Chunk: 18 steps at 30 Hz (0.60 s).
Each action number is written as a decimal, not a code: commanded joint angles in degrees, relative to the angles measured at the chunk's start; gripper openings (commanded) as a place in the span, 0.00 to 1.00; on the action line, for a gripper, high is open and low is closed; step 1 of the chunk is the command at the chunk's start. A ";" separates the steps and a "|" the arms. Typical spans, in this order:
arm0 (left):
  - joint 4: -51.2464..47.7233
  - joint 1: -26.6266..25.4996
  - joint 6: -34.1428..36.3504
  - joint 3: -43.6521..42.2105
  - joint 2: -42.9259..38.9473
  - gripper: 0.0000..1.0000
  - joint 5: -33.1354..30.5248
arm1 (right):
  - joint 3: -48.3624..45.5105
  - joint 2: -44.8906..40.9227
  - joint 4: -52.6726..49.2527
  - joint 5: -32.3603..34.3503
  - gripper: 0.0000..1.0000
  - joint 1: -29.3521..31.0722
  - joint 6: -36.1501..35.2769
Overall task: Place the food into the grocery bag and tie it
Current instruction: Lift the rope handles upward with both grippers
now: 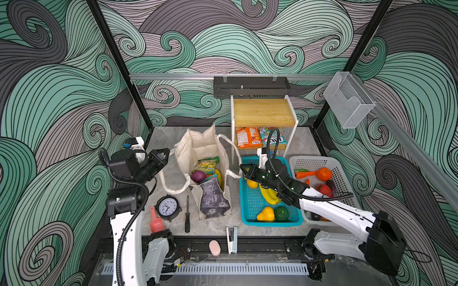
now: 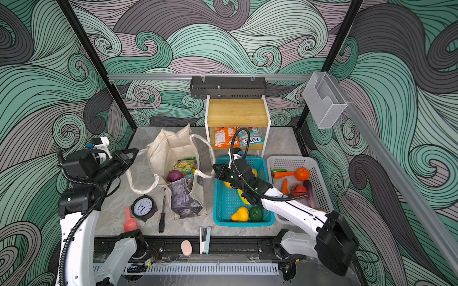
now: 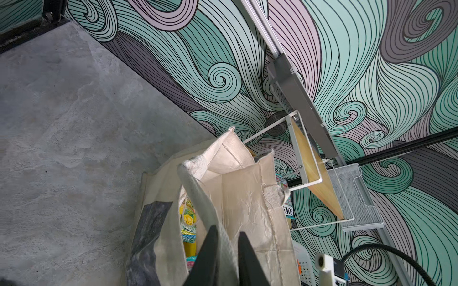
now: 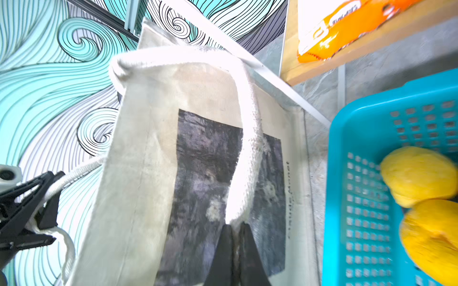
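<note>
Canvas, soft and creased, forms the tall cream grocery bag [image 1: 195, 146] with a mottled grey-purple panel, standing open on the grey stone-look tabletop [image 1: 168, 138] beside the perforated teal plastic basket [image 1: 271, 224]. Probably readying a knot, the left gripper [image 1: 167, 154] pinches the woven left strap [image 3: 202, 200]. The right gripper [image 1: 242, 170] is clamped on the right strap [image 4: 250, 138]. A glossy yellow-green candy packet [image 1: 207, 164] and a smooth purple onion [image 1: 198, 176] lie inside.

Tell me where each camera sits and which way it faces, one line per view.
Top views: high at the front, looking down on the table; left arm and right arm show.
Left wrist: just behind the visible left gripper, looking into the grocery bag.
Right wrist: just behind the visible right gripper, facing the grocery bag's printed panel.
Shared: both wrist views show that bag.
</note>
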 commanded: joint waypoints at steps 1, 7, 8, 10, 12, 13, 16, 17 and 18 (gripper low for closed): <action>-1.91 0.30 1.47 1.93 -0.63 0.00 -1.84 | 2.86 -2.28 -9.09 2.67 0.00 -0.01 -7.50; -3.32 0.39 1.11 3.40 -1.14 0.00 -2.08 | 9.24 -3.10 -15.16 -0.17 0.00 0.61 -16.65; -3.14 0.39 0.85 3.42 -1.32 0.00 -1.80 | 9.86 -3.02 -15.13 -0.79 0.00 0.82 -17.56; -2.66 0.39 0.08 3.42 -1.42 0.00 -0.69 | 12.57 -2.48 -16.76 -2.07 0.00 1.36 -19.61; -2.00 0.39 -0.41 3.38 -1.31 0.00 0.64 | 15.58 -1.80 -19.49 -2.53 0.00 1.98 -21.68; -1.56 0.39 -0.81 3.25 -1.40 0.00 1.45 | 16.88 -1.68 -20.38 -2.07 0.00 2.48 -22.81; 1.27 0.39 -3.49 2.14 -1.10 0.01 5.17 | 19.96 -1.38 -23.04 -1.97 0.00 3.21 -25.03; 2.58 0.39 -4.51 1.71 -1.09 0.02 6.21 | 21.11 -1.33 -24.13 -2.05 0.00 3.22 -25.85; 4.09 0.39 -5.61 1.12 -0.94 0.04 7.04 | 22.38 -1.23 -25.41 -1.61 0.00 3.30 -27.10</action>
